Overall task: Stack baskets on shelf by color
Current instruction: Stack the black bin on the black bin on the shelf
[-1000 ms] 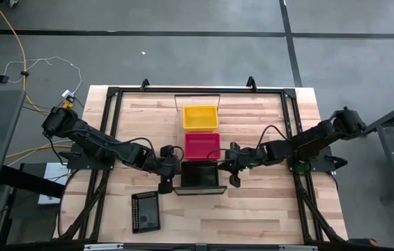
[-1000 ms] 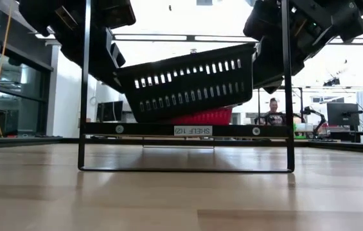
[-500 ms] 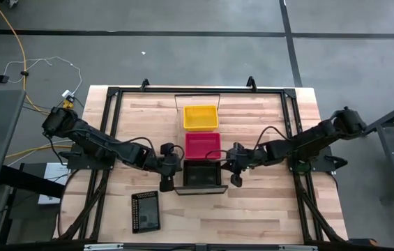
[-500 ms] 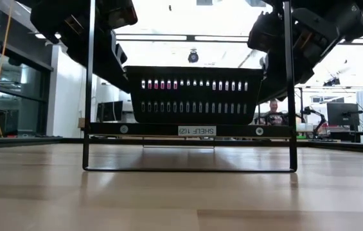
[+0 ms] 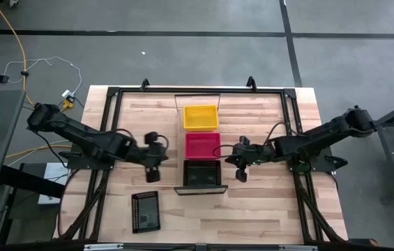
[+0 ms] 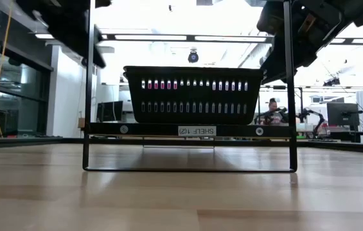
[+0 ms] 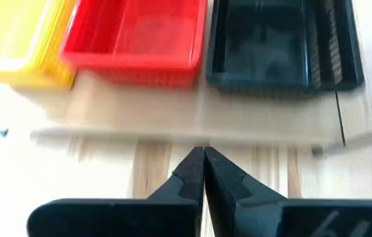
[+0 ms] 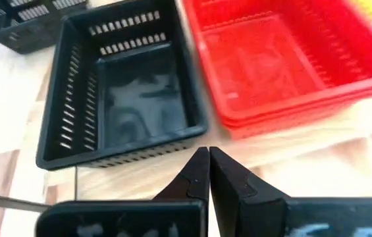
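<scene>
Butcher-block tabletop (image 5: 266, 209): we note a loose black mesh plastic basket (image 5: 145, 212) lying just beyond the left gripper (image 5: 153, 167), long axis toward it; both claws pinched shut, empty; right gripper (image 5: 241, 169) farther off.

White label (image 6: 196, 131) on shelf (image 6: 104, 129) front edge, mirrored "SHELF 1(2)"

The right gripper (image 8: 207, 172), fingers pressed together, hovers near a black basket (image 8: 123, 85); beside that basket sit stacked red baskets (image 8: 284, 59).
</scene>
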Motion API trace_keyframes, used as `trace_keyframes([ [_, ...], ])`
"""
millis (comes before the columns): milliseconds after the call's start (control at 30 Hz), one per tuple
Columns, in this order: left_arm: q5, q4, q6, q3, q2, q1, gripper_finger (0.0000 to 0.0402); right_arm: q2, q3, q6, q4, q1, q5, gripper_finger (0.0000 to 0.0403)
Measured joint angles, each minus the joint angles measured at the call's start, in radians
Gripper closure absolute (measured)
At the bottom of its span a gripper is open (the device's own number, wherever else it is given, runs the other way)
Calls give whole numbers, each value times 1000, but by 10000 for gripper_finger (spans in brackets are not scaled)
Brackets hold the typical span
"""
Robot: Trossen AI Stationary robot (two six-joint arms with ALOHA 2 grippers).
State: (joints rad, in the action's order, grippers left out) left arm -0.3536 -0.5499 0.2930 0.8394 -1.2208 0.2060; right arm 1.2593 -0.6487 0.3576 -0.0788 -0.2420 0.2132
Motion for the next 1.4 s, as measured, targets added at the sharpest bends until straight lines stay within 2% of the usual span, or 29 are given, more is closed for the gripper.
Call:
trace_keyframes([
  [133,-1,-148,68,0,70,38,401,-43,0,0,-20,0,33,403],
  [267,-22,-233,162,0,97,92,398,-59,0,0,-15,0,50,403],
  [367,-14,-253,243,0,104,134,380,-58,0,0,-16,0,66,403],
  [533,36,-262,355,0,103,195,321,-54,1,5,-11,0,73,403],
  [800,119,-240,502,0,90,298,193,-54,1,27,-11,0,73,403],
  [933,147,-213,536,0,55,352,153,-54,1,27,-11,0,73,403],
  [1133,256,-138,534,0,-66,391,147,-54,1,25,-15,0,73,403],
  [1400,263,-155,513,-1,-207,397,153,-54,1,16,-19,0,73,403],
])
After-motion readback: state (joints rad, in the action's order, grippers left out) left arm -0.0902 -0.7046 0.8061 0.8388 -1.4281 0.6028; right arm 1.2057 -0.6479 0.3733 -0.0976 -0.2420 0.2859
